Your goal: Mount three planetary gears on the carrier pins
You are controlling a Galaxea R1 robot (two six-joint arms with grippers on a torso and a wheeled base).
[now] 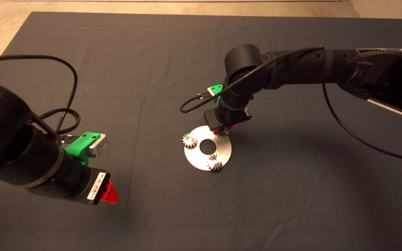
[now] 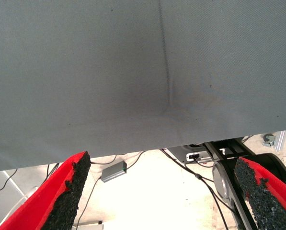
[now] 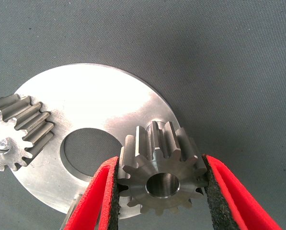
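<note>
Head view: a round plate [image 1: 222, 148] lies mid-tabletop [image 1: 291, 195] with one gear [image 1: 189, 140] at its 9 o'clock edge and another [image 1: 214, 162] near 6. The right gripper [image 3: 160, 191] reaches down over the plate's 1 o'clock rim, clamping a third gear [image 3: 159, 172]. At 8 o'clock the left gripper [image 2: 159, 191] hovers, fingers spread, holding nothing.

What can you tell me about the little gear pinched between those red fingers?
The held gear is a small, thick, shiny grey metal wheel with straight-cut teeth all round and a smooth round centre hole. The right gripper clamps it between its black pads, flat face up, over the edge of the round silver plate. It does not sit on a pin yet. Two other gears already stand on the plate.
</note>
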